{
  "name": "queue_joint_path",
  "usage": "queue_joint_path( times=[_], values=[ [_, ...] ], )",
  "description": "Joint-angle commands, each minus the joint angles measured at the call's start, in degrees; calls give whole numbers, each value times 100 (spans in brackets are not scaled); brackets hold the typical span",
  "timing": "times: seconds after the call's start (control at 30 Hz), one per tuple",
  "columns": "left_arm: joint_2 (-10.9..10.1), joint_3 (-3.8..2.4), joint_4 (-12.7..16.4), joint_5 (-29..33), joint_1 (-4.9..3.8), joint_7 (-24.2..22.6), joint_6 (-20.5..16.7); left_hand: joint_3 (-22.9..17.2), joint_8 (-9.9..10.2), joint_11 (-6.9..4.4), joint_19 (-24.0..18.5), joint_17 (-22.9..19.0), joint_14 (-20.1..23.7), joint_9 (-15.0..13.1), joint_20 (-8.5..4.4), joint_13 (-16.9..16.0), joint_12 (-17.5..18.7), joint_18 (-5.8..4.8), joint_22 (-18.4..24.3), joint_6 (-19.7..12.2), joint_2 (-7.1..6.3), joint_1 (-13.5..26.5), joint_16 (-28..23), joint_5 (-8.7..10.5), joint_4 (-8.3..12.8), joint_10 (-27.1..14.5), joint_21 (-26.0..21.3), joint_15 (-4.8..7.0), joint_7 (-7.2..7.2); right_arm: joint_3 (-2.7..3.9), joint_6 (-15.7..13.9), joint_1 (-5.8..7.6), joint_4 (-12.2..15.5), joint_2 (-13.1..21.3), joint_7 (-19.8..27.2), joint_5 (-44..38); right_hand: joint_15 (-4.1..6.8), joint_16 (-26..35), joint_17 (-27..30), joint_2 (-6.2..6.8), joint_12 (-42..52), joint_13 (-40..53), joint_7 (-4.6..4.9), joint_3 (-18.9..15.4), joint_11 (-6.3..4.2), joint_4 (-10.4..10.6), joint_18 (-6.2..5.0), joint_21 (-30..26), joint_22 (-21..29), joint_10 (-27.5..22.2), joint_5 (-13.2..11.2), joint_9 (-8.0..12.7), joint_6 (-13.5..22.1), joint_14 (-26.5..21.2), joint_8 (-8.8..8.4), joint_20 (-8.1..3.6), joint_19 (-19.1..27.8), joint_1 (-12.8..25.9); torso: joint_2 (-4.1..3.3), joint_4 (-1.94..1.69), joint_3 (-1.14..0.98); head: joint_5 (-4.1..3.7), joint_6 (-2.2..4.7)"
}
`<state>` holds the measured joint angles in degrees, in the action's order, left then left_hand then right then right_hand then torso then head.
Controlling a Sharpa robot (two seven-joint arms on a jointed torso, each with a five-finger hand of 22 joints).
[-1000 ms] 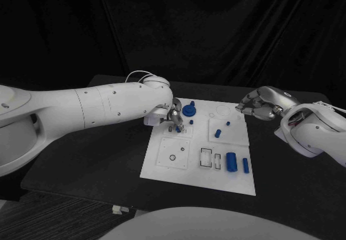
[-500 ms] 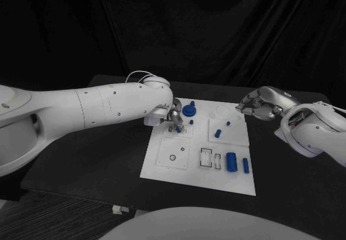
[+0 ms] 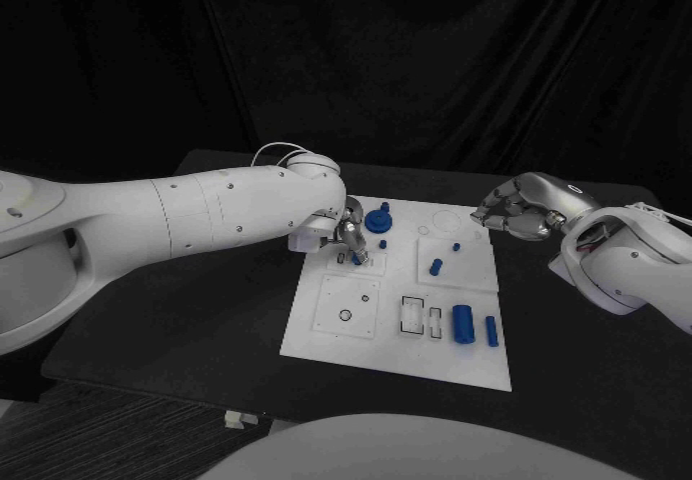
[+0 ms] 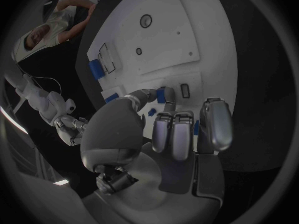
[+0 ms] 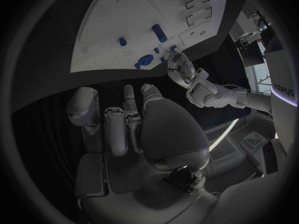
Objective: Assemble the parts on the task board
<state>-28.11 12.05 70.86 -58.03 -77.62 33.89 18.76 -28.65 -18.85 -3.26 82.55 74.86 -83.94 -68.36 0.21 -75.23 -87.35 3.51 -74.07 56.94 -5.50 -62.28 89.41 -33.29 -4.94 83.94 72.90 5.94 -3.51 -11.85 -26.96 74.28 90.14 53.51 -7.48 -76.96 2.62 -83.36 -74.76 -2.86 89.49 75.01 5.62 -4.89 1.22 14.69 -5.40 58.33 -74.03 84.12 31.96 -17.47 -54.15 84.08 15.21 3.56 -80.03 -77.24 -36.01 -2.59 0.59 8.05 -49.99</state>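
Blue peg (image 3: 356, 257) stands upright on the task board (image 3: 378, 338), pinched by the left hand (image 3: 345, 236); right hand (image 3: 516, 213) curled shut.

The tabletop (image 3: 188, 300) is black, its surface bare and dark around one thing that lies flat on it: the white task board (image 3: 353, 335), a rectangular plate set near the middle and turned slightly askew to the tabletop's edges. The left wrist view shows the same board (image 4: 181, 40) lying flush on the dark surface, and in the right wrist view the board (image 5: 118, 20) rests there too. A small pale object (image 3: 238, 420) shows just past the tabletop's near edge, below it; what it is cannot be told.
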Motion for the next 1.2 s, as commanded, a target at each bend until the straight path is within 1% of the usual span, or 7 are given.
queue_joint_path(
  times=[0.03, 0.13, 0.3, 0.43, 0.8, 0.93, 1.2],
  values=[
    [18, 7, -13, -4, 32, -62, 41, -930, -132, -30, 26, 1469, -588, -86, -4, -1205, 67, 28, -1088, 311, 309, -178, 32, -390, 300, 431, 7, 39, 278, 4, 27, -11, -1, 0, -107, -17, 45, 96, -723, -52, 51, 1499, -40, 149, -42, -23, -74, -129, -778, 588, 147, -86, -12, 390, 70, -42, 18, -172, -2, 0, -1, 5, -1],
    [19, 7, -10, -4, 36, -66, -4, -906, -103, -22, 16, 1457, -582, -73, -2, -1187, 89, 31, -1082, 303, 322, -156, 24, -338, 295, 419, -14, 33, 270, 4, 30, -11, -1, -3, -107, -17, 45, 96, -723, -52, 51, 1499, -40, 149, -42, -23, -74, -129, -778, 588, 147, -86, -12, 390, 70, -42, 18, -172, -2, 0, 2, 2, -1],
    [28, 7, -19, -4, 45, -79, -18, -809, -2, -3, 1, 1432, -572, -19, 14, -1170, 111, 34, -1075, 287, 357, -105, 8, -12, 290, 406, -46, 14, 255, 4, 34, -12, 0, -2, -106, -17, 45, 96, -723, -52, 51, 1499, -40, 149, -42, -23, -74, -129, -778, 588, 147, -86, -12, 390, 70, -42, 18, -172, -1, 0, 2, -1, -1],
    [37, 7, -28, -4, 54, -81, 9, -542, 191, 23, -11, 1407, -562, 130, 43, -1159, 125, 37, -1067, 242, 376, 54, -8, 599, 142, 398, -82, -14, 233, 4, 38, -12, 2, 0, -107, -17, 45, 96, -723, -52, 51, 1499, -40, 149, -42, -23, -74, -129, -778, 588, 147, -86, -12, 390, 70, -42, 18, -172, -2, -1, 0, -3, -1],
    [53, 7, -45, -4, 70, -75, 57, 102, 498, 40, -18, 1388, -554, 422, 71, -1156, 128, 47, -1058, 340, 418, 341, -20, 1796, -308, 391, -154, -34, 230, 4, 45, -12, 1, -3, -108, -17, 45, 96, -723, -52, 51, 1499, -40, 149, -42, -23, -74, -129, -778, 588, 147, -86, -12, 390, 70, -42, 18, -172, -1, 2, 1, 5, -1],
    [54, 7, -53, -4, 73, -65, 71, 284, 550, 44, -22, 1388, -554, 465, 73, -1154, 130, 51, -1053, 374, 430, 394, -21, 1960, -430, 389, -181, -38, 227, 4, 47, -12, 2, 1, -109, -17, 44, 102, -717, -53, 51, 1499, -39, 157, -42, -24, -77, -147, -774, 588, 147, -87, -10, 388, 70, -41, 23, -179, 0, 2, 0, 8, -1],
    [54, 7, -78, -4, 77, -52, 84, 407, 572, 48, -24, 1379, -550, 478, 76, -1148, 136, 53, -1051, 393, 429, 440, -26, 2039, -505, 384, -196, -41, 225, 4, 55, -12, 1, 0, -111, -17, 44, 102, -717, -53, 51, 1499, -39, 157, -42, -24, -77, -147, -774, 588, 147, -87, -10, 388, 70, -41, 23, -179, 0, -3, -3, 0, -1]
  ],
)
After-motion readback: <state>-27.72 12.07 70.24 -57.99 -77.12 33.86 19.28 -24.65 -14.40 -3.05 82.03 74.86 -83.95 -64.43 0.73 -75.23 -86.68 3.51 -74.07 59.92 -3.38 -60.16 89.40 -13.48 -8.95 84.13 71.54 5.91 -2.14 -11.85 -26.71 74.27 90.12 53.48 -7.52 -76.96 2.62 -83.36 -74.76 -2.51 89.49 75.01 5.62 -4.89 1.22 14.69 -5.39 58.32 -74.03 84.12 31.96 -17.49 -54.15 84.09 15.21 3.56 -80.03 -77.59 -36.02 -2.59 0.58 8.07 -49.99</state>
